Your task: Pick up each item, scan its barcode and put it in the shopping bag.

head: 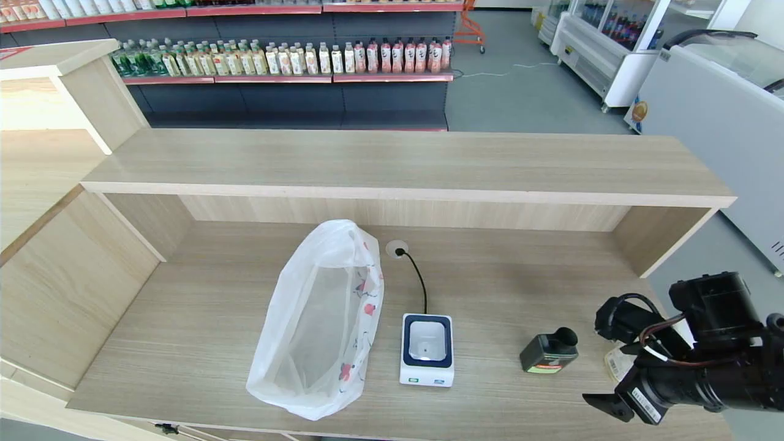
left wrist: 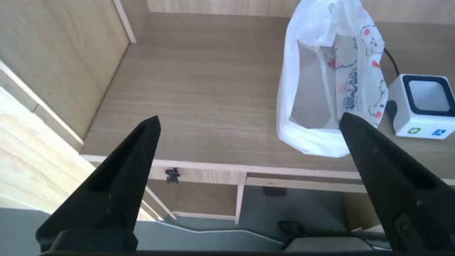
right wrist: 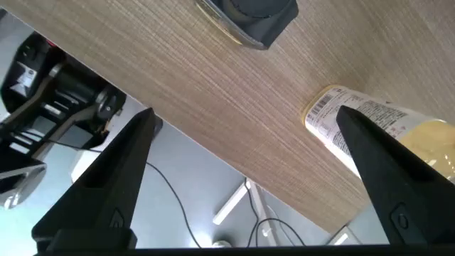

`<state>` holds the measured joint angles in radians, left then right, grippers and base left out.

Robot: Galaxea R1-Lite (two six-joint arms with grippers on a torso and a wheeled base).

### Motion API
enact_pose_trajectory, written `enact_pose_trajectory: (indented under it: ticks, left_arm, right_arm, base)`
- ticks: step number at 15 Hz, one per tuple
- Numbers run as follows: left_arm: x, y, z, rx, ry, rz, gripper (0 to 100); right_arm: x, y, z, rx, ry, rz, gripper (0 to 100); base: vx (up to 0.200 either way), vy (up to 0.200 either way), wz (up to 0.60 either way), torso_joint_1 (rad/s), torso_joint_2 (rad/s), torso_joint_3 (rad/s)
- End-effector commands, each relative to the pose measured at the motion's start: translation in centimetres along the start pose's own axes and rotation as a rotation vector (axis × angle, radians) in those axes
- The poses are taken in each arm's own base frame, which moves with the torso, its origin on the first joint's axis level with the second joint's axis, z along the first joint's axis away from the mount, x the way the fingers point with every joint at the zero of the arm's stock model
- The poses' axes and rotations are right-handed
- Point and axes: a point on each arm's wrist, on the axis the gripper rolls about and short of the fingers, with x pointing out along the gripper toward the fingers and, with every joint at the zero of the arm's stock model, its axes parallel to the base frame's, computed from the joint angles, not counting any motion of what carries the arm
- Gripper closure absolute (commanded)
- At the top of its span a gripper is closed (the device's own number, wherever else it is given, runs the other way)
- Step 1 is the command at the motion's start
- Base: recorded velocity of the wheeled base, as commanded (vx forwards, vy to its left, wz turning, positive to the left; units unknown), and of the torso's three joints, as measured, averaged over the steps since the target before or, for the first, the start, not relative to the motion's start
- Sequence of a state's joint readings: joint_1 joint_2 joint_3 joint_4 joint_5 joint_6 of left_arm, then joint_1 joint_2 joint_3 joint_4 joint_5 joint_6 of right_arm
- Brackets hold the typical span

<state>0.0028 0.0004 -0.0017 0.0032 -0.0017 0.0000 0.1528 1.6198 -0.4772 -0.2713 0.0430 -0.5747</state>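
Wide-open and empty, my left gripper (left wrist: 250,117) hangs off the counter's (head: 184,343) front, left of the shopping bag (head: 318,318), which lies open-mouthed and looks to hold nothing. Right of it sit the scanner (head: 427,349), a dark capped bottle (head: 549,353) and a pale yellow bottle (right wrist: 384,131) at the counter's right edge. My right gripper (right wrist: 243,112) hovers near the yellow bottle, jaws spread, gripping nothing, so I judge the whole job still to do.
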Motion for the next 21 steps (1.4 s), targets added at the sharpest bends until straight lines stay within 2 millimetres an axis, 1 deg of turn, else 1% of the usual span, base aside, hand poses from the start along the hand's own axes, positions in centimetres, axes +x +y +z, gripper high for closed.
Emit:
enact_pose_trajectory:
  ticks: [1, 3, 4, 5, 8, 9, 11, 13, 17, 18, 21]
  left_arm:
    - [0.0, 0.0, 0.0, 0.0, 0.0, 0.002, 0]
    - [0.0, 0.0, 0.0, 0.0, 0.0, 0.0, 0]
    - [0.0, 0.0, 0.0, 0.0, 0.0, 0.0, 0]
    - [0.0, 0.0, 0.0, 0.0, 0.0, 0.0, 0]
    - [0.0, 0.0, 0.0, 0.0, 0.0, 0.0, 0]
    - [0.0, 0.0, 0.0, 0.0, 0.0, 0.0, 0]
    - [0.0, 0.0, 0.0, 0.0, 0.0, 0.0, 0]
    - [0.0, 0.0, 0.0, 0.0, 0.0, 0.0, 0]
    - [0.0, 0.0, 0.0, 0.0, 0.0, 0.0, 0]
    - [0.0, 0.0, 0.0, 0.0, 0.0, 0.0, 0]
    - [0.0, 0.0, 0.0, -0.002, 0.0, 0.002, 0]
  right_arm:
    - [3.2, -0.8, -0.5, -0.048, 0.065, 0.015, 0]
    - [4.6, -1.2, 0.1, -0.076, 0.053, 0.011, 0]
    - [5.0, -1.3, 0.1, -0.078, 0.052, 0.013, 0]
    - [6.2, -1.3, 0.4, -0.083, 0.03, 0.026, 0]
    - [7.8, -1.3, 1.1, -0.093, -0.01, 0.078, 0]
    - [8.8, -1.1, 1.7, -0.105, -0.023, 0.095, 0]
    - [10.1, -0.9, 2.9, -0.128, -0.065, 0.102, 0]
    - [11.1, -0.6, 3.6, -0.144, -0.099, 0.112, 0]
    - [12.0, -0.1, 4.4, -0.161, -0.14, 0.159, 0]
    - [12.0, -0.1, 4.4, -0.162, -0.144, 0.164, 100]
    - [11.5, -0.2, 4.5, -0.159, -0.154, 0.161, 100]
  base:
    - [0.0, 0.0, 0.0, 0.0, 0.0, 0.0]
    - [0.0, 0.0, 0.0, 0.0, 0.0, 0.0]
    - [0.0, 0.0, 0.0, 0.0, 0.0, 0.0]
    - [0.0, 0.0, 0.0, 0.0, 0.0, 0.0]
    - [0.0, 0.0, 0.0, 0.0, 0.0, 0.0]
    - [0.0, 0.0, 0.0, 0.0, 0.0, 0.0]
    - [0.0, 0.0, 0.0, 0.0, 0.0, 0.0]
    - [0.0, 0.0, 0.0, 0.0, 0.0, 0.0]
    - [0.0, 0.0, 0.0, 0.0, 0.0, 0.0]
    - [0.0, 0.0, 0.0, 0.0, 0.0, 0.0]
    - [0.0, 0.0, 0.0, 0.0, 0.0, 0.0]
